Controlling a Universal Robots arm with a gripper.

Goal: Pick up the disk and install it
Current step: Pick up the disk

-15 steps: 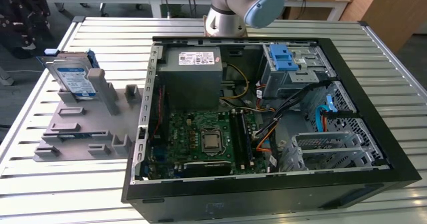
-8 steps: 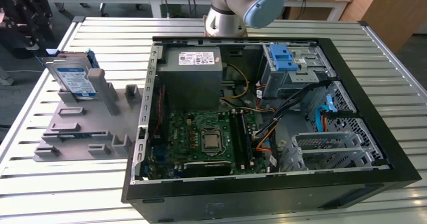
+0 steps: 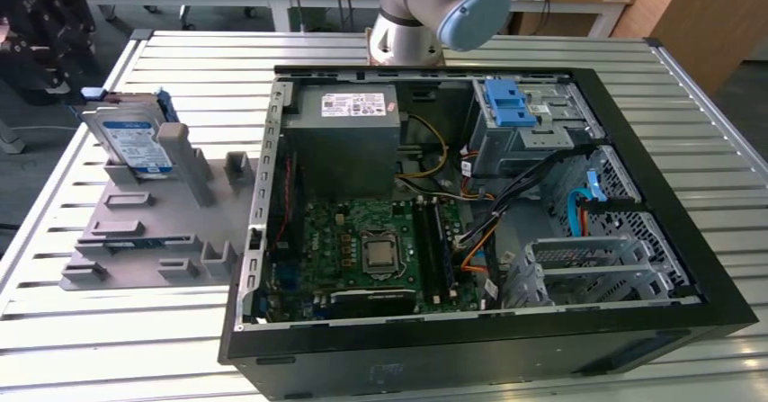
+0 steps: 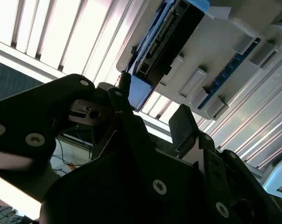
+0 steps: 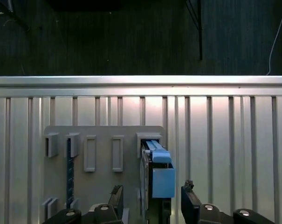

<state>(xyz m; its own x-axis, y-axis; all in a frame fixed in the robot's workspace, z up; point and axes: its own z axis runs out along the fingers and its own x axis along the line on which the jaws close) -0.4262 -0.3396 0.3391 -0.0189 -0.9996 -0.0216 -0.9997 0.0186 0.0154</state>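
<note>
The disk (image 3: 135, 143) stands on edge in a slot of the grey holder block (image 3: 144, 231) on the table, at the exterior view's left; it is silver with a white-and-blue label and blue carrier frame. In the first wrist view I look down on the disk's top edge and blue tab (image 5: 157, 179). My gripper (image 5: 151, 198) is open, its black fingers (image 5: 115, 195) standing one on each side of the disk's line and apart from it. In the second wrist view the gripper (image 4: 154, 102) hovers short of the disk (image 4: 171, 35). Nothing is held.
An open black computer case (image 3: 480, 204) lies on the slatted metal table (image 3: 672, 78), with a grey power supply box (image 3: 348, 132), a motherboard (image 3: 372, 249) and a drive cage with blue latch (image 3: 522, 114). The arm's base (image 3: 415, 15) stands behind it. The table edge (image 5: 141, 81) lies beyond the holder.
</note>
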